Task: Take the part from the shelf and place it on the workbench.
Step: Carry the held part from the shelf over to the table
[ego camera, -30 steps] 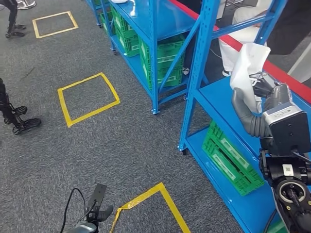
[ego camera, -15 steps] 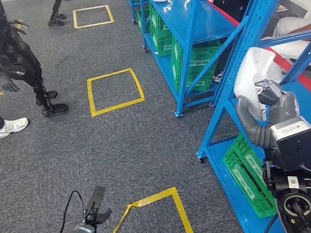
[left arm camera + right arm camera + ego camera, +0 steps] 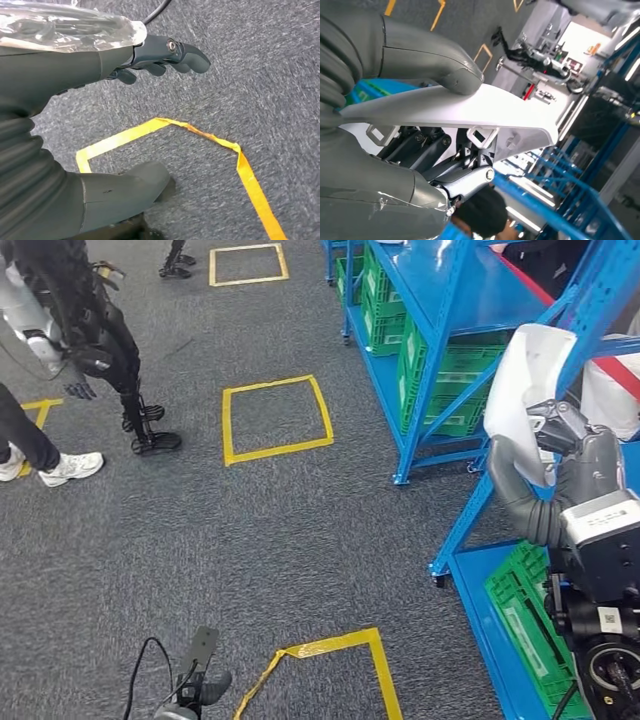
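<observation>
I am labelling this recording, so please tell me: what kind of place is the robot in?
Probably a warehouse-style robot test hall. Blue metal shelves hold green plastic crates, yellow tape squares mark spots on the grey carpet, and another legged robot stands nearby.

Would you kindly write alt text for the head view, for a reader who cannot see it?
The right robot hand holds a white part beside blue shelving stocked with green crates. Yellow tape squares mark the grey carpet, the left robot hand hangs low and empty, and another robot's dark legs and a person's white shoes stand at the far left.
</observation>
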Controlling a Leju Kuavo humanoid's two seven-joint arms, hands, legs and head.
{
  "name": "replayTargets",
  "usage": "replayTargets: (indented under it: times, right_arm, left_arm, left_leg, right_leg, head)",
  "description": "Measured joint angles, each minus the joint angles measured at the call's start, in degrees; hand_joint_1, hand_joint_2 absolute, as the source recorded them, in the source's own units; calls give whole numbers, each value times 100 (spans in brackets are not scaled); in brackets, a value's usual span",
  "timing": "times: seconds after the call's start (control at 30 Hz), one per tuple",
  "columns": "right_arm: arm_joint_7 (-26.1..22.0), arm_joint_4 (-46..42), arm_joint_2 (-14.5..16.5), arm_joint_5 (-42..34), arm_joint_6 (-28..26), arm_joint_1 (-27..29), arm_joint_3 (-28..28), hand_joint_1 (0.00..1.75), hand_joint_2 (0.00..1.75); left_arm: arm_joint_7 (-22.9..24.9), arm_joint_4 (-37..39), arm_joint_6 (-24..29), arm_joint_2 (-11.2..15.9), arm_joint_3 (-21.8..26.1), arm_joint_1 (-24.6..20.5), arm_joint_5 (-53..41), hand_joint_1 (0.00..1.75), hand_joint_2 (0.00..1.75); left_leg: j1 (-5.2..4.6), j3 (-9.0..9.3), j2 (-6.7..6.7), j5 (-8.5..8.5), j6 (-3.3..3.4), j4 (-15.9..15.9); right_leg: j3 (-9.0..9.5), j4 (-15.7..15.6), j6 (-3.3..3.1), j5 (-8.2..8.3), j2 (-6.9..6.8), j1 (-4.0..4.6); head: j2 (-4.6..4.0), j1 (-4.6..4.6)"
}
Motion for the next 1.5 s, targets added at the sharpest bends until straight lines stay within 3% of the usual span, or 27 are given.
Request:
replayTargets:
  times: [0.07,0.13,0.23,0.27,0.3,0.33,0.37,0.43,0.47,0.53,0.6,0.67,0.73,0.8,0.83,0.87,0.97,1.03,1.1,1.17,1.23,1.27,1.3,1.33,1.4,1.47,1.5]
  right_arm:
    - [43,-56,-8,24,-1,22,3,175,175]
    - [82,-112,-28,39,0,40,4,175,175]
    - [121,-161,-67,47,0,81,5,175,175]
    - [139,-165,-75,41,-1,106,6,175,175]
    - [155,-166,-81,29,-4,128,7,175,175]
    - [167,-166,-87,13,-11,145,7,175,175]
    - [171,-165,-95,-3,-22,156,5,175,175]
    - [165,-165,-103,-25,-49,164,0,175,175]
    - [157,-165,-108,-37,-59,169,-5,175,175]
    - [138,-162,-113,-67,-73,185,-14,175,175]
    - [116,-160,-116,-93,-91,188,-26,175,175]
    - [95,-159,-117,-105,-110,192,-47,175,175]
    - [83,-156,-118,-111,-117,210,-66,175,175]
    - [78,-150,-119,-113,-118,238,-73,175,175]
    - [77,-148,-120,-114,-116,251,-76,175,175]
    - [77,-146,-120,-114,-114,261,-82,175,175]
    - [61,-145,-119,-114,-105,268,-113,175,175]
    - [49,-142,-119,-114,-97,269,-136,175,175]
    - [44,-140,-120,-121,-92,271,-154,175,175]
    - [39,-143,-125,-133,-92,277,-172,175,175]
    - [36,-142,-135,-143,-93,303,-192,175,175]
    - [35,-139,-141,-153,-93,325,-199,175,175]
    - [34,-134,-147,-169,-92,350,-203,175,175]
    - [30,-131,-151,-193,-87,370,-208,175,175]
    - [1,-128,-152,-258,-71,386,-224,175,175]
    - [-44,-128,-154,-330,-58,390,-246,175,175]
    - [-58,-128,-154,-361,-55,400,-255,175,175]
  left_arm:
    - [4,0,-1,2,0,-10,-20,0,175]
    - [11,0,-1,1,-1,-12,-28,0,175]
    - [14,0,0,3,0,-35,-32,0,175]
    - [16,0,0,1,0,-40,-32,0,175]
    - [21,0,-1,-5,0,-41,-32,0,175]
    - [25,0,0,-10,0,-39,-31,0,175]
    - [28,0,0,-16,0,-38,-30,0,175]
    - [31,0,1,-23,0,-41,-23,0,175]
    - [29,0,3,-26,0,-44,-15,0,175]
    - [27,0,8,-25,0,-35,0,0,175]
    - [24,1,14,-14,0,-6,8,0,175]
    - [19,0,16,-9,0,3,13,0,175]
    - [15,0,16,-11,0,-16,15,0,175]
    - [15,0,16,-14,0,-22,16,0,175]
    - [15,0,16,-15,0,-18,17,0,175]
    - [16,0,16,-15,0,-15,18,0,175]
    - [17,0,16,-11,0,-29,19,0,175]
    - [19,0,16,-13,0,-38,12,0,175]
    - [31,0,16,-10,0,-33,3,0,175]
    - [47,0,16,-13,0,-36,-3,0,175]
    - [54,0,16,-15,0,-53,-7,0,175]
    - [55,0,16,-14,0,-59,-8,0,175]
    - [55,0,16,-14,0,-59,-8,0,175]
    - [56,0,16,-16,0,-56,-7,0,175]
    - [57,0,16,-19,0,-52,-4,0,175]
    - [57,0,19,-23,0,-54,-2,0,175]
    - [57,0,20,-25,0,-54,-1,0,175]
  left_leg:
    - [-24,-8,-134,2,72,-32]
    - [-14,10,-255,16,143,-65]
    - [-4,29,-425,24,222,-85]
    - [-11,31,-496,22,232,-83]
    - [-18,35,-575,20,235,-80]
    - [-23,40,-655,19,236,-73]
    - [-24,46,-737,16,231,-63]
    - [-25,37,-880,0,205,-23]
    - [-21,16,-944,-3,181,3]
    - [-5,-35,-1060,13,113,21]
    - [17,-60,-1119,30,40,8]
    - [9,-197,-884,-135,-8,284]
    - [12,-563,-564,-492,-51,1020]
    - [23,-870,-457,-689,-88,1624]
    - [23,-874,-435,-642,-94,1632]
    - [23,-754,-407,-505,-92,1406]
    - [-18,-116,-161,-54,-25,219]
    - [-61,10,-113,-12,50,-43]
    - [-61,14,-226,-2,122,-61]
    - [-40,46,-326,18,188,-105]
    - [-30,63,-428,23,234,-122]
    - [-34,63,-488,21,249,-120]
    - [-38,65,-555,19,252,-117]
    - [-42,68,-628,16,254,-111]
    - [-41,82,-780,5,244,-87]
    - [-37,71,-920,-17,213,-43]
    - [-32,52,-983,-22,186,-24]
  right_leg:
    - [27,-12,62,-26,-95,1]
    - [-8,164,110,-177,42,-36]
    - [-502,1273,128,-724,414,-59]
    - [-694,1641,134,-841,456,-56]
    - [-804,1817,135,-845,477,-54]
    - [-813,1762,129,-733,492,-54]
    - [-713,1473,114,-519,524,-55]
    - [-393,664,65,-94,749,-66]
    - [-267,362,48,13,860,-71]
    - [-181,154,19,20,936,-58]
    - [-145,91,-26,42,821,-54]
    - [-92,13,-88,82,680,-66]
    - [-77,-16,-123,92,534,-45]
    - [-81,-16,-133,85,384,-27]
    - [-81,-16,-131,79,316,-23]
    - [-77,-15,-124,72,251,-22]
    - [-50,-11,-66,35,91,3]
    - [-30,-13,-14,7,9,30]
    - [-2,-13,44,-29,-36,18]
    - [-80,242,81,-211,143,-18]
    - [-413,985,91,-584,391,-48]
    - [-628,1410,100,-749,444,-52]
    - [-793,1705,107,-823,466,-53]
    - [-870,1799,110,-786,480,-52]
    - [-697,1294,90,-393,544,-55]
    - [-370,481,59,-5,783,-70]
    - [-268,236,50,76,881,-70]
  head:
    - [0,21]
    - [0,34]
    - [0,61]
    - [0,64]
    - [0,65]
    - [0,66]
    - [0,67]
    - [0,69]
    - [0,68]
    - [0,69]
    - [0,70]
    - [0,44]
    - [0,18]
    - [0,10]
    - [0,9]
    - [0,6]
    - [0,5]
    - [0,17]
    - [0,26]
    - [0,38]
    - [0,60]
    - [0,67]
    - [0,70]
    - [0,72]
    - [0,74]
    - [0,78]
    - [0,77]
